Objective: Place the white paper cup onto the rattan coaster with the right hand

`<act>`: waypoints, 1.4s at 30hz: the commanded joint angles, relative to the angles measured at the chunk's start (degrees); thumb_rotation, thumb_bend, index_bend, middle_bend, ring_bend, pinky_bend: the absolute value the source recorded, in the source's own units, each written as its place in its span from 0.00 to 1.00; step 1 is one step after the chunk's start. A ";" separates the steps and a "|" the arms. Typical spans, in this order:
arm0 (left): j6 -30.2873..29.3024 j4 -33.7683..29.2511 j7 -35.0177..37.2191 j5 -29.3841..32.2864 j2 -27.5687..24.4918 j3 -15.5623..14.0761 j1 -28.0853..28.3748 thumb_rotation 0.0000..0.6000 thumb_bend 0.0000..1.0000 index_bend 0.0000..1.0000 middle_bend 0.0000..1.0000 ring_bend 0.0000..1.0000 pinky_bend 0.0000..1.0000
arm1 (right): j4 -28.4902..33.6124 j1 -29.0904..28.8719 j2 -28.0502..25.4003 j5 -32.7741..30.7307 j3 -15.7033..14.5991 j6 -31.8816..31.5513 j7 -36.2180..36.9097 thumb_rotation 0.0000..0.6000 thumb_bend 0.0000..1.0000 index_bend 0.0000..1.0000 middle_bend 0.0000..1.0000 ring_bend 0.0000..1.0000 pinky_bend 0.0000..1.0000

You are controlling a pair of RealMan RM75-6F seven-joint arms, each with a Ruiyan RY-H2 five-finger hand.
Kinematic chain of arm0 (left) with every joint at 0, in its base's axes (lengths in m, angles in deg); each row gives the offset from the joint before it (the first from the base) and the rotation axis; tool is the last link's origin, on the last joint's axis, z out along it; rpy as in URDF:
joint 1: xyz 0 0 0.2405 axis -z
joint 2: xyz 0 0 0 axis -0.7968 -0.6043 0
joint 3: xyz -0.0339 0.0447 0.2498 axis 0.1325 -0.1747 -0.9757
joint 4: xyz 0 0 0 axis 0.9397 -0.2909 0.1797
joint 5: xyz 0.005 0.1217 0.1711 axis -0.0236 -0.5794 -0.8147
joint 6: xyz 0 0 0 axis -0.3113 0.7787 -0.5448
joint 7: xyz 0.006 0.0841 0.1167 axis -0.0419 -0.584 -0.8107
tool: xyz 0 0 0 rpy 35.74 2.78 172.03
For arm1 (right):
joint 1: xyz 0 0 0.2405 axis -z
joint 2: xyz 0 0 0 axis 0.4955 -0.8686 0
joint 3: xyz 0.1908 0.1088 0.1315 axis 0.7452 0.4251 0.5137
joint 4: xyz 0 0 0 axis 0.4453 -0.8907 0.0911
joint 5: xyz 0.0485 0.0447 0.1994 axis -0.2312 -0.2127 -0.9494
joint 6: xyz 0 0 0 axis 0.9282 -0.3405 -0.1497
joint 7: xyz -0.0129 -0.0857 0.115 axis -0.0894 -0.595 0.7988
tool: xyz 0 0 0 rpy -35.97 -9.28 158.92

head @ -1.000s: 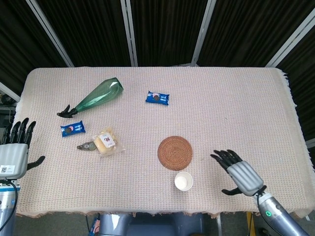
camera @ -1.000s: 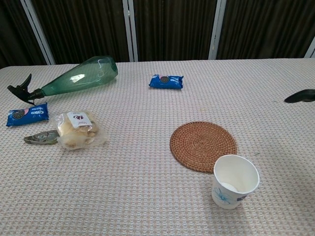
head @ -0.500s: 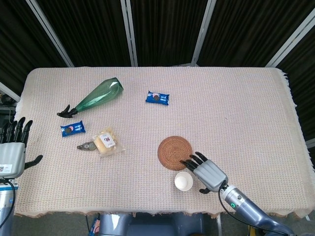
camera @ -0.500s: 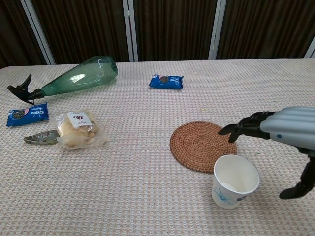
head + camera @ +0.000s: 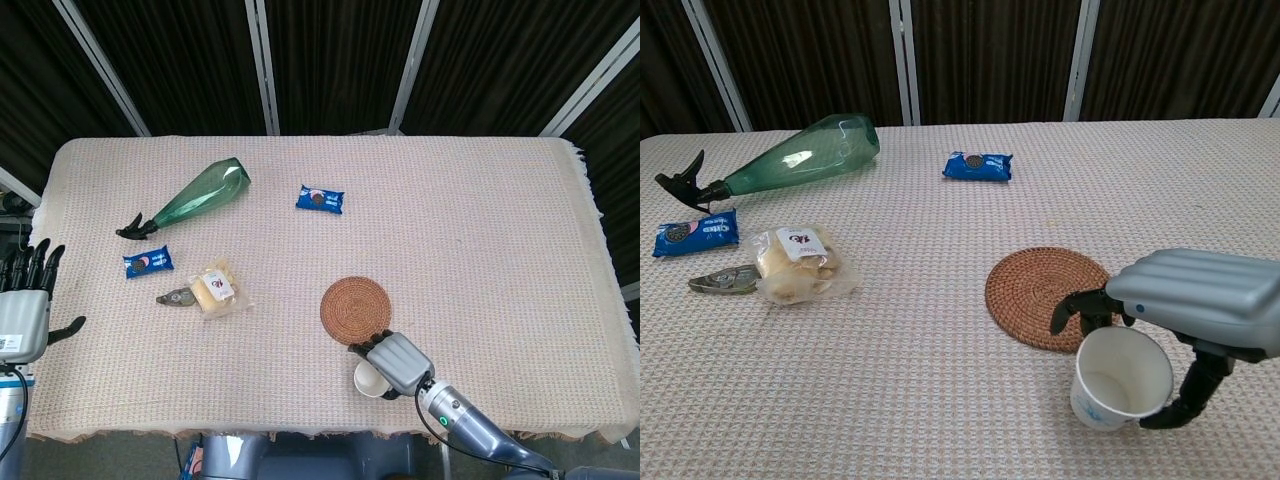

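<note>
The white paper cup (image 5: 366, 382) (image 5: 1118, 385) stands near the table's front edge, tipped a little toward me in the chest view. My right hand (image 5: 395, 362) (image 5: 1200, 300) wraps it from the right: fingers curl over its far rim and the thumb presses its right side. The round rattan coaster (image 5: 352, 307) (image 5: 1040, 295) lies flat just beyond the cup, with nothing on it. My left hand (image 5: 25, 310) hangs off the table's left edge with fingers spread and nothing in it; the chest view does not show it.
A green spray bottle (image 5: 195, 197) (image 5: 790, 155) lies on its side at the back left. A blue snack packet (image 5: 320, 199) (image 5: 148, 262), a bagged snack (image 5: 215, 289) and a small metal tool (image 5: 175, 296) sit on the left half; another blue packet is at the back middle.
My right hand swept in from the right front of the table to the cup and closed around it. The cup now leans slightly. My left hand barely moved.
</note>
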 commanded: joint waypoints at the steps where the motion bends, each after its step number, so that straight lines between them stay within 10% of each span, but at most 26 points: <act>1: 0.06 -0.05 0.26 0.01 -0.18 0.09 -0.07 1.00 0.00 0.00 0.00 0.00 0.00 | -0.04 0.03 0.55 0.45 -0.18 -0.91 0.20 1.00 0.10 0.26 0.40 0.33 0.37; 11: 0.64 -0.38 0.92 0.26 -0.70 0.23 -0.21 1.00 0.00 0.00 0.00 0.00 0.00 | 1.73 -0.39 -0.39 -0.49 3.18 -4.56 3.00 1.00 0.10 0.26 0.40 0.33 0.37; 21: 1.47 -0.53 1.42 1.14 -1.07 0.69 -0.14 1.00 0.00 0.00 0.00 0.00 0.00 | -3.79 -4.50 1.89 -15.16 10.70 -2.63 6.60 1.00 0.11 0.26 0.40 0.33 0.37; 35: 2.21 -0.14 2.00 2.74 -1.38 1.50 -0.10 1.00 0.00 0.00 0.00 0.00 0.00 | -12.33 -8.74 8.15 -24.58 12.09 -0.81 7.24 1.00 0.11 0.25 0.40 0.32 0.37; 38: 2.24 -0.16 1.96 2.73 -1.37 1.51 -0.10 1.00 0.00 0.00 0.00 0.00 0.00 | -12.38 -9.14 8.01 -24.90 11.70 -0.55 7.27 1.00 0.03 0.11 0.28 0.24 0.36; 42: 2.57 -0.14 1.77 2.92 -1.31 1.47 -0.03 1.00 0.00 0.00 0.00 0.00 0.00 | -10.88 -9.36 6.75 -25.27 11.17 0.65 8.32 1.00 0.00 0.00 0.00 0.01 0.12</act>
